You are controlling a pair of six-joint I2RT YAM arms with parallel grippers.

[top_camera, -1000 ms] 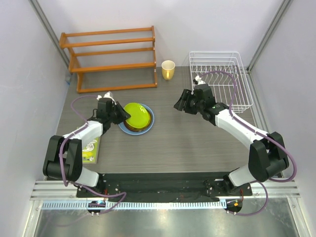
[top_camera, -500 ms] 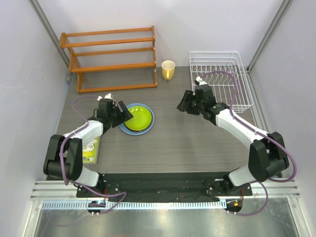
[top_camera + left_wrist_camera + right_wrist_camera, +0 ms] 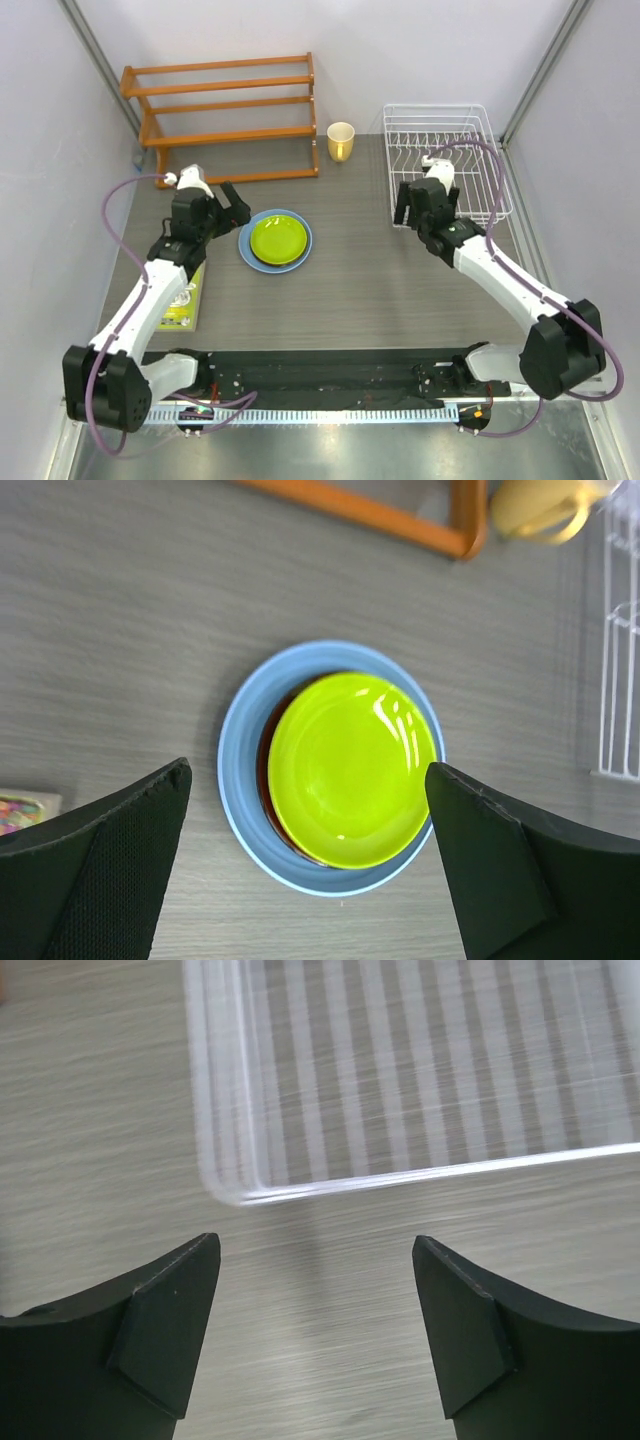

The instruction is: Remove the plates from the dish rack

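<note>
The plates lie stacked on the table: a lime green plate [image 3: 278, 239] [image 3: 350, 768] on top of a large light blue one [image 3: 246, 248] [image 3: 240, 770], with a dark red rim [image 3: 264, 780] peeking out between them. My left gripper [image 3: 237, 204] [image 3: 308, 770] hangs open above the stack's left side and touches nothing. The white wire dish rack [image 3: 440, 150] [image 3: 230, 1185] holds no plates. My right gripper [image 3: 405, 212] [image 3: 316, 1245] is open over bare table just outside the rack's near left corner.
An orange wooden shelf [image 3: 225, 115] [image 3: 400, 520] stands at the back left, with a yellow cup [image 3: 341, 140] [image 3: 540, 505] beside it. A colourful flat packet [image 3: 183, 300] lies near the left arm.
The left gripper opened, let go of the lime green plate onto the stack, and drew back up and left. The right gripper moved right to the rack's corner and opened wider.
</note>
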